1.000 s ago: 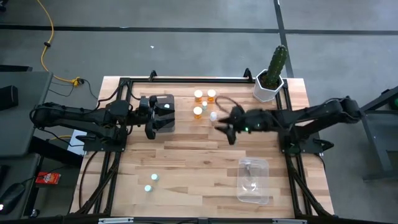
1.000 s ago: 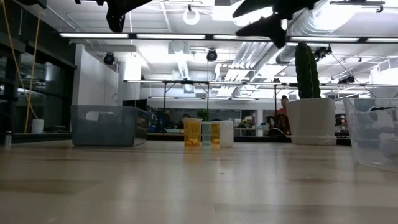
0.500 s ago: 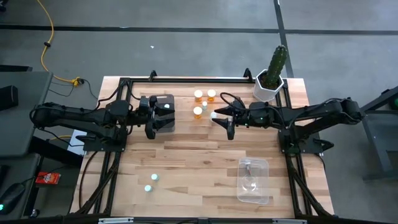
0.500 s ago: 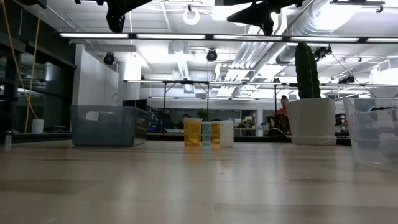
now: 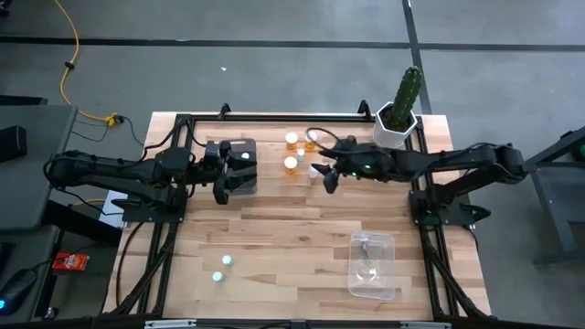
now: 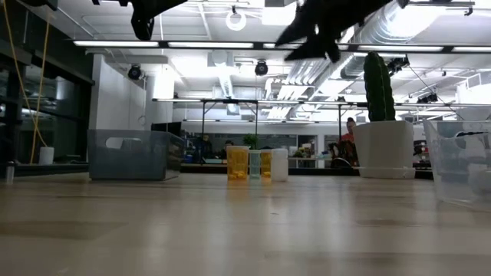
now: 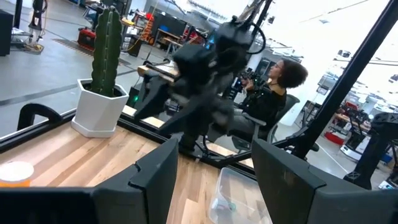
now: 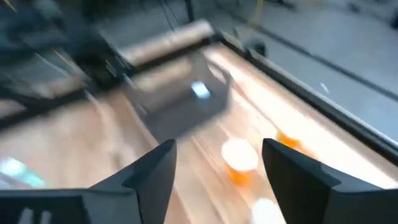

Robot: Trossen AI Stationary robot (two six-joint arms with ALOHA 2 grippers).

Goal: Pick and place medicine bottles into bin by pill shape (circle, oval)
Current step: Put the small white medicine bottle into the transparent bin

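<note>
Five bottles (image 5: 300, 153) clustered at the far middle of the surface (image 5: 292, 238): orange ones with white caps, pale ones beside them. Two teal-topped bottles (image 5: 221, 268) stand close together, near the front left. Dark bin (image 5: 239, 164) left of the cluster, one teal-topped bottle inside. Clear bin (image 5: 373, 265) front right. Right gripper (image 5: 322, 171), jaws spread, empty, hovers just beside the cluster. Left gripper (image 5: 218, 174), jaws spread, empty, waits at the dark bin. Cactus (image 5: 407, 91) in white pot, far right corner
</note>
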